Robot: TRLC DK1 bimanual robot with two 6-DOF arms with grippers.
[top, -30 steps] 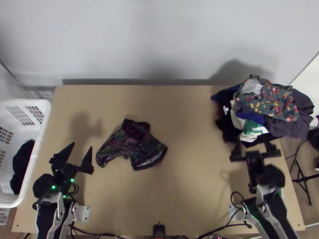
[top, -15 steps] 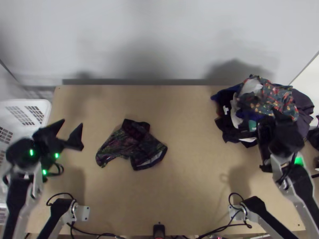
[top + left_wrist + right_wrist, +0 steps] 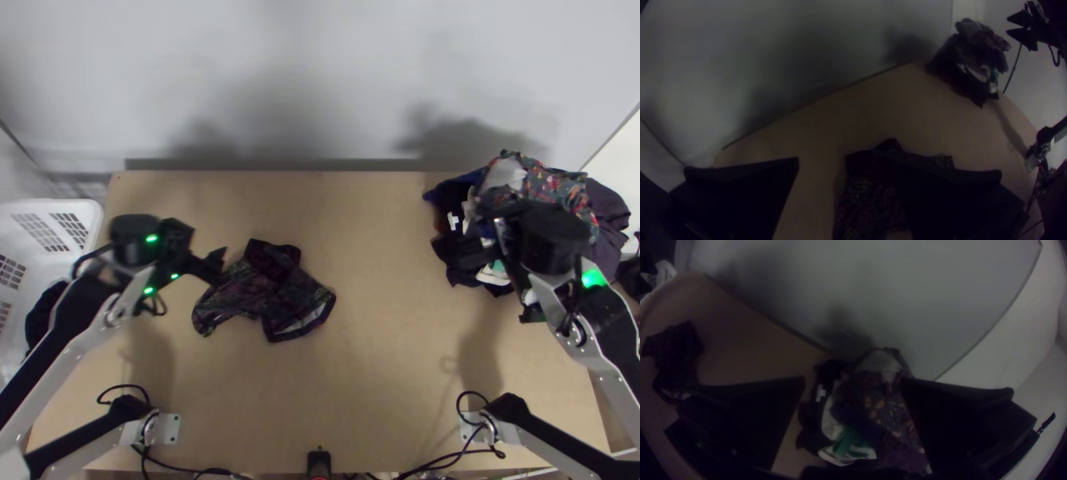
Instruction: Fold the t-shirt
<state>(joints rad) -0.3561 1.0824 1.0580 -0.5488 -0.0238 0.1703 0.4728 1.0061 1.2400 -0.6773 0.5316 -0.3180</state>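
Pale desk (image 3: pixel 384 376); dark patterned garment (image 3: pixel 276 290) lies just right of my nearer left gripper (image 3: pixel 846 162), fingers apart; right gripper (image 3: pixel 853 381), also parted, over clothes pile (image 3: pixel 556 186).

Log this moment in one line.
Left gripper open near patterned garment | right gripper open above clothes pile | garment rumpled on table

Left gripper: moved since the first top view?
Yes. Against the white basket in the top view, the left gripper has moved right and nearer the far edge of the table.
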